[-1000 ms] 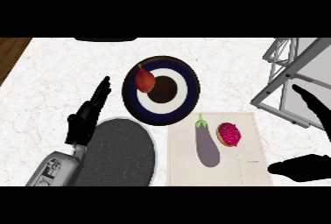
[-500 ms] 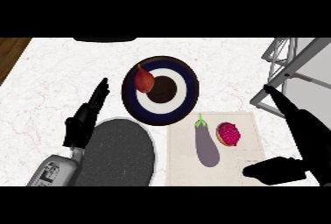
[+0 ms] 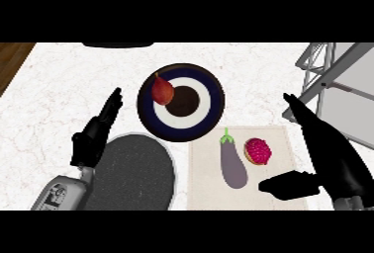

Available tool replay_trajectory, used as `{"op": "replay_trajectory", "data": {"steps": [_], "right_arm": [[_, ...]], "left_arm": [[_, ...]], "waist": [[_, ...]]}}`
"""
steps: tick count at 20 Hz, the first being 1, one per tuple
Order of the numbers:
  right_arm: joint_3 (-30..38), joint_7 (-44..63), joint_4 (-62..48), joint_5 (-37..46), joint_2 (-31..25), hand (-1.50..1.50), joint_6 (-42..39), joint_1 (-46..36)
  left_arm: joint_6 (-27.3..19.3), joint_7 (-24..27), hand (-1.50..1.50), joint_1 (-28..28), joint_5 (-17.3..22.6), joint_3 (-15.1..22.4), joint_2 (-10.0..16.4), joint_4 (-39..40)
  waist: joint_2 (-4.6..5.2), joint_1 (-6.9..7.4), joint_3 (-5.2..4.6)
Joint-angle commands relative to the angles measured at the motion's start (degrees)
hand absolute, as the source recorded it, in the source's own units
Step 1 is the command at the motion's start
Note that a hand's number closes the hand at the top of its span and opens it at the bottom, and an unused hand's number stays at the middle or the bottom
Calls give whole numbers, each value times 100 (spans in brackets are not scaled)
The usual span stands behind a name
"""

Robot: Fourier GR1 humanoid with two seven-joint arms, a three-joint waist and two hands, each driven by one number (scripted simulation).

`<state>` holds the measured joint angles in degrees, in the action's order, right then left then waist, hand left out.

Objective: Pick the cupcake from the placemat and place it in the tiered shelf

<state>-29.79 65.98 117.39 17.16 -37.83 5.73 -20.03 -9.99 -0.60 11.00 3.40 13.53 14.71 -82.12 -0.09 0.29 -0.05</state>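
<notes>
A pink-red cupcake (image 3: 257, 150) lies on a beige placemat (image 3: 208, 175), just right of a purple eggplant (image 3: 233, 162). The grey tiered shelf (image 3: 335, 84) stands at the right edge of the counter. My right hand (image 3: 330, 155) hovers open just right of the cupcake, fingers pointing up-left and thumb spread low over the mat's lower right corner. It does not touch the cupcake. My left hand (image 3: 93, 134) rests open at the left, fingers up, holding nothing.
A dark blue and white plate (image 3: 207, 111) with a red onion-like vegetable (image 3: 162, 90) sits above the placemat. A dark grey oval board (image 3: 135, 173) lies lower left. A wooden edge (image 3: 11, 59) shows at the top left.
My right hand has moved left and inward from the shelf side toward the cupcake, its thumb now over the mat. The left hand has stayed still.
</notes>
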Motion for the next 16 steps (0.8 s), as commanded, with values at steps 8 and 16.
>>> {"op": "replay_trajectory", "data": {"steps": [8, 16], "right_arm": [[124, 971, -181, 543, 816, -150, -497, -19], [157, 555, -825, 1058, 1379, -150, -651, 111]], "left_arm": [[44, 267, 0, 3, -260, -119, -224, 341], [398, 76, 0, -5, -108, -425, -52, 115]], "waist": [[2, -30, 0], [8, -16, 2]]}}
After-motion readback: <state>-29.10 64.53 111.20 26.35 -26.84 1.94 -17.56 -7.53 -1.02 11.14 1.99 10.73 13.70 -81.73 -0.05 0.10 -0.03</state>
